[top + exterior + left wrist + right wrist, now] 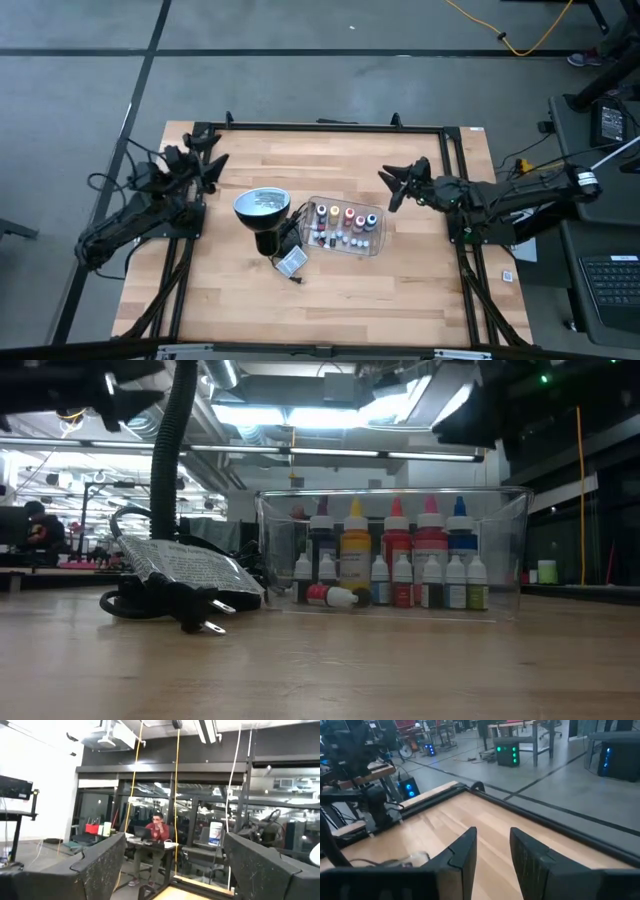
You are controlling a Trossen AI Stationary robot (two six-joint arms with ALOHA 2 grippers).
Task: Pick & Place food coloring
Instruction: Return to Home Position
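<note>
Clear tray with food coloring bottles inside

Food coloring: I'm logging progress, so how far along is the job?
Done: the bottles sit in the tray, one lying down. In hand: nothing; the left tool and right tool are open, empty, at the sides of the table. Left: no bottle shows outside the tray, so probably only parking remains.

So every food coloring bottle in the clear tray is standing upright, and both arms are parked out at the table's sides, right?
Not every one. The low view shows one small red bottle lying on its side in the clear tray; the other bottles stand upright. Both arms are out at the sides, left tool and right tool.
</note>
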